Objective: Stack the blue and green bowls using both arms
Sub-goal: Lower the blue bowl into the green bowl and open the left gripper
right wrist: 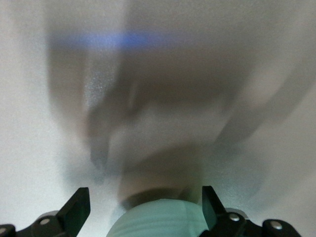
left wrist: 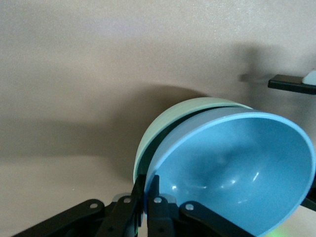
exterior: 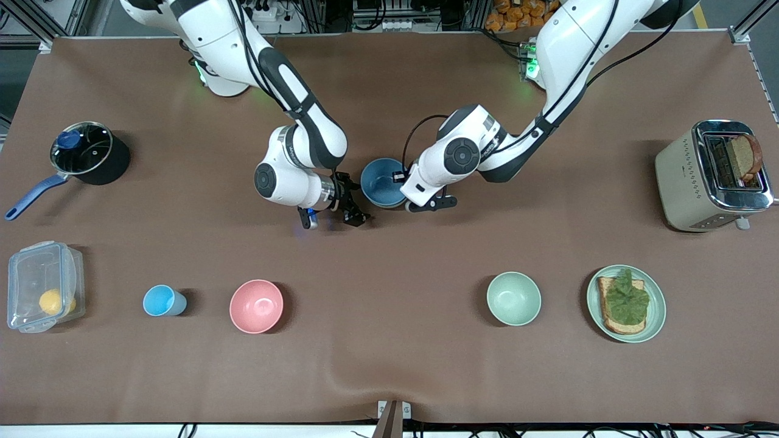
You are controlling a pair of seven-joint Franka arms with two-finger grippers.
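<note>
Left gripper (left wrist: 146,197) clamped on rim of blue bowl (exterior: 382,181), mid-table between the two arms. Blue bowl nested in green bowl (left wrist: 163,126), green rim showing beneath it. Right gripper (exterior: 333,216) beside bowls, toward right arm's end, fingers (right wrist: 74,210) spread wide, holding nothing.
</note>
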